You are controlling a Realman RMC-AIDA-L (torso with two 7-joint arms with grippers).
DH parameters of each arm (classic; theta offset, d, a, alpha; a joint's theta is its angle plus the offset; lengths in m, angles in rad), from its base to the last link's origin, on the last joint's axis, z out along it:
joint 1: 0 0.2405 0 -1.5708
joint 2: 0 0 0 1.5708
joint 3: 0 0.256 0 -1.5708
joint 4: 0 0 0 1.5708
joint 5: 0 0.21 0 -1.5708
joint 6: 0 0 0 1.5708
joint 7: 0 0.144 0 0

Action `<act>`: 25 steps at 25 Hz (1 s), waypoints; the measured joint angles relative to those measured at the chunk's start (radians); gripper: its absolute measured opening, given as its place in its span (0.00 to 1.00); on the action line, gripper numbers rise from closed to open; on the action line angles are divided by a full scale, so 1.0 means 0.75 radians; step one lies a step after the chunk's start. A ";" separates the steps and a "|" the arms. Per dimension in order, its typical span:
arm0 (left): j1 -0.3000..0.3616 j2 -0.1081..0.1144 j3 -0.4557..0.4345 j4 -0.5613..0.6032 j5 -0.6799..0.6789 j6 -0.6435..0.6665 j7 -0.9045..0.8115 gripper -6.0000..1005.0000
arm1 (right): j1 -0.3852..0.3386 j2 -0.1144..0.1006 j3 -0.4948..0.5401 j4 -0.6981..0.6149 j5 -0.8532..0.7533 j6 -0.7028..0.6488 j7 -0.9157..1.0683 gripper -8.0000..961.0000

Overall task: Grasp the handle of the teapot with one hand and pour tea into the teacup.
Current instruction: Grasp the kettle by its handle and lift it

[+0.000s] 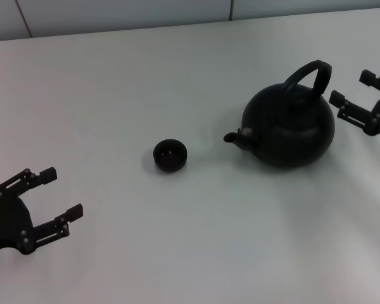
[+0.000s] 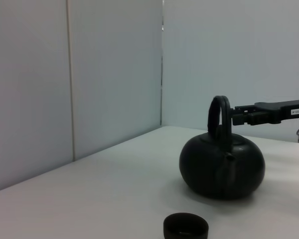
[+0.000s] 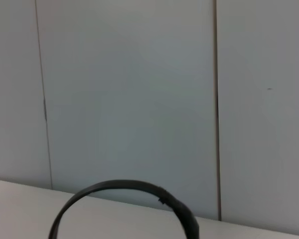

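The matte-black teapot stands upright on the white table at the right, its stubby spout aimed left toward the teacup. Its arched handle rises over the lid. My right gripper is open just right of the handle, at handle height, apart from it. The left wrist view shows the teapot, the handle, the teacup in front, and the right gripper's fingers level with the handle top. The right wrist view shows only the handle's arc. My left gripper is open at the near left, holding nothing.
A white table spreads under everything, with bare surface between the teacup and the left gripper. Pale wall panels rise along the table's far edge. No other objects stand on the table.
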 joint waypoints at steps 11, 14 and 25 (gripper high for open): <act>0.007 -0.006 -0.030 -0.002 0.000 0.002 0.000 0.81 | 0.101 -0.021 -0.142 -0.012 -0.002 0.162 0.073 0.83; 0.009 -0.009 -0.031 -0.002 0.000 0.001 0.000 0.81 | 0.120 -0.021 -0.157 -0.013 -0.003 0.182 0.073 0.83; 0.008 -0.012 -0.033 -0.002 0.000 0.000 -0.001 0.81 | 0.124 -0.017 -0.204 -0.014 0.007 0.205 0.069 0.82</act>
